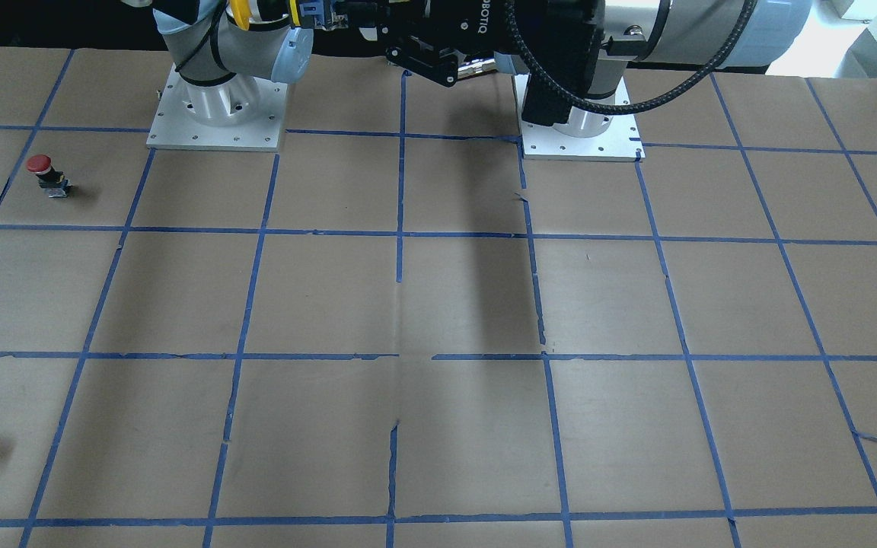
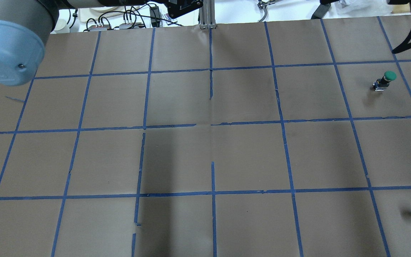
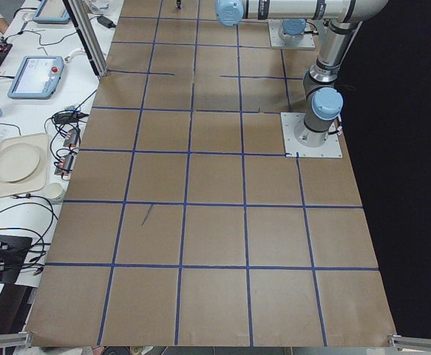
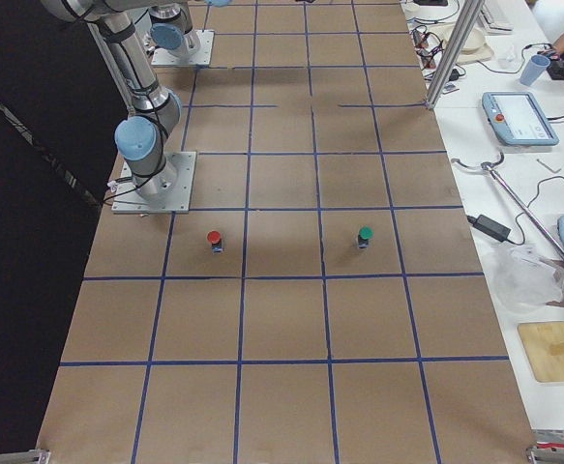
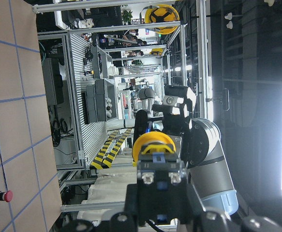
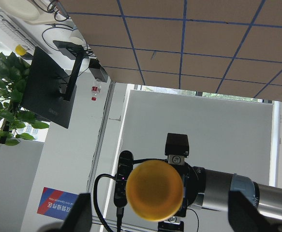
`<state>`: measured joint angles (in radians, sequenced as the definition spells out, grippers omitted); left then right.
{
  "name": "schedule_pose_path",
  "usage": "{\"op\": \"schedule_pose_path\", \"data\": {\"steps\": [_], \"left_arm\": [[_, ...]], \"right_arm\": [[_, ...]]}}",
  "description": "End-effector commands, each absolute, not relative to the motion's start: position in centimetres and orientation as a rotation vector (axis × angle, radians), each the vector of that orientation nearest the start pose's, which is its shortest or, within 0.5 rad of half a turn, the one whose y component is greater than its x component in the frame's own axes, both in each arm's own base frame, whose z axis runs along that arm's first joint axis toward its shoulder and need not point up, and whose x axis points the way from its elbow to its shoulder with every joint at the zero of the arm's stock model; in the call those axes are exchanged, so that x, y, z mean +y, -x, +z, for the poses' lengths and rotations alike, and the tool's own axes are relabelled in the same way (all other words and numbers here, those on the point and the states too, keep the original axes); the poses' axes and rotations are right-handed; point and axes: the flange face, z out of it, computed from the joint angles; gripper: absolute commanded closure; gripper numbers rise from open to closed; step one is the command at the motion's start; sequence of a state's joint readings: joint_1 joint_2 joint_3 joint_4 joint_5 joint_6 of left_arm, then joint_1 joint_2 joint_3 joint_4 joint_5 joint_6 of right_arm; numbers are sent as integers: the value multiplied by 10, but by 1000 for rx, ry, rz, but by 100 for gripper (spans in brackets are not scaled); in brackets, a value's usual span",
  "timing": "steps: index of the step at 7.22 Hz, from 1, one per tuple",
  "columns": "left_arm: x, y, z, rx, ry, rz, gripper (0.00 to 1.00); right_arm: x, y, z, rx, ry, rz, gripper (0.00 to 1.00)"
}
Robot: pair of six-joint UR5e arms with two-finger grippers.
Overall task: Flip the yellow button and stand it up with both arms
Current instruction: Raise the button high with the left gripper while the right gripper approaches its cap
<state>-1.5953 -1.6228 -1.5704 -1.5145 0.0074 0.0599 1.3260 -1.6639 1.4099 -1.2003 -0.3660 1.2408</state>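
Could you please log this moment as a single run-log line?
left end effector: shut on yellow button, aloft | right end effector: open, facing its cap | red button: upright

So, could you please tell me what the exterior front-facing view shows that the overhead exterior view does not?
Only the front-facing view shows the whole red button on the table, near the robot's right arm base, and the yellow button raised in the air at the view's top edge. Only the overhead view shows the whole green button, out on the robot's right side. Both show the same brown, blue-taped table and part of the left arm.
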Motion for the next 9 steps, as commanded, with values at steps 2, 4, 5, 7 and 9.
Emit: {"op": "schedule_pose_path", "data": {"steps": [2,4,5,7,9], "left_arm": [[-509,245,566,-1575,71,32,87],[-510,245,566,-1576,69,30,87],[-509,245,567,-1574,71,32,87],[-509,245,566,-1572,70,31,87],[-509,245,566,-1572,71,33,87]], "right_arm": [[-474,-126,633,1435,-1440,802,0],[-479,-125,632,1428,-1431,803,0],[-480,-125,630,1424,-1434,809,5],[-481,-125,629,1398,-1461,836,38],[-482,-124,631,1356,-1434,852,73]]}}
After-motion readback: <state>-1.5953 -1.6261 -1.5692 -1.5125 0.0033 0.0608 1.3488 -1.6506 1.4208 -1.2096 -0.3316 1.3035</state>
